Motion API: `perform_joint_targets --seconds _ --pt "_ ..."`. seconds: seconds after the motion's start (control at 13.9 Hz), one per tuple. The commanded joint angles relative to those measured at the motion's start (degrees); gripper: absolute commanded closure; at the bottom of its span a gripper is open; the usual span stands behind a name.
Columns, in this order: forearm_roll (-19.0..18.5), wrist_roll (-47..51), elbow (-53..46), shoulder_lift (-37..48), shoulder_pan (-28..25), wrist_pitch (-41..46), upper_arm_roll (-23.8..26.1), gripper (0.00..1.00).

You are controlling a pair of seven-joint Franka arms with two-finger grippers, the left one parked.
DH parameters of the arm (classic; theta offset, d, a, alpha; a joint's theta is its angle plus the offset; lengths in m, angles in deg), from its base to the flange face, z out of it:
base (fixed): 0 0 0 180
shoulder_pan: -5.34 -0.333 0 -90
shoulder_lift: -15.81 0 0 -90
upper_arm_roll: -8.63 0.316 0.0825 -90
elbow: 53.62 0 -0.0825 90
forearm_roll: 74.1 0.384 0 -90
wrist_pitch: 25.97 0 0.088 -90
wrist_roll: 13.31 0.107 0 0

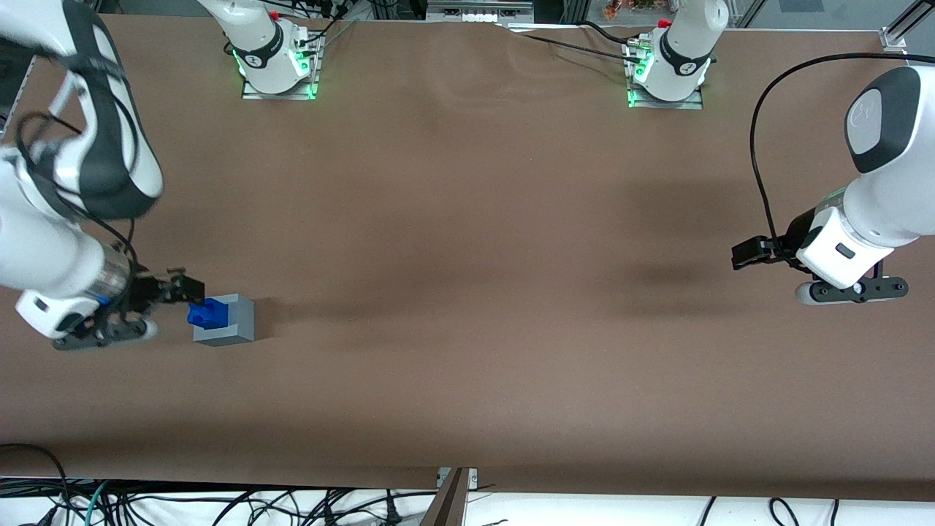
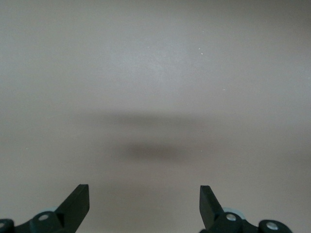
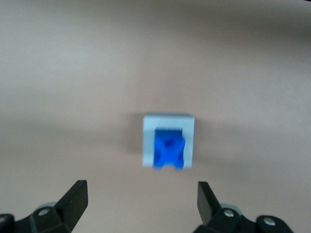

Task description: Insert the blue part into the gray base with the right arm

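The gray base (image 1: 239, 323) stands on the brown table near the working arm's end. The blue part (image 1: 208, 313) sits in the recess in its top face and stands a little above it. The right wrist view shows the same: the blue part (image 3: 169, 153) is inside the gray base (image 3: 169, 120). My right gripper (image 1: 106, 330) hangs high above the base and apart from it. It (image 3: 141, 194) is open and empty, and both black fingers (image 3: 73, 196) are clear of the base.
The brown table (image 1: 467, 241) stretches toward the parked arm's end. Two arm bases with green lights (image 1: 277, 66) stand along the table's edge farthest from the front camera. Cables (image 1: 219, 504) lie below the edge nearest it.
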Motion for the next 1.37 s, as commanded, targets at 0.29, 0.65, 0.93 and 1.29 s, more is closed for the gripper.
perform_joint_targets --seconds 0.29,0.65,0.93,1.29 --pt "9.8 -0.9 4.2 18.2 0.5 16.3 -3.4 0.0" --pt "9.6 -1.9 10.2 22.9 0.5 13.4 -4.2 0.0" --pt "9.1 -3.9 9.8 23.0 0.3 13.8 -4.8 0.0" --pt "8.7 -4.0 8.4 22.3 0.3 13.8 -4.5 0.0"
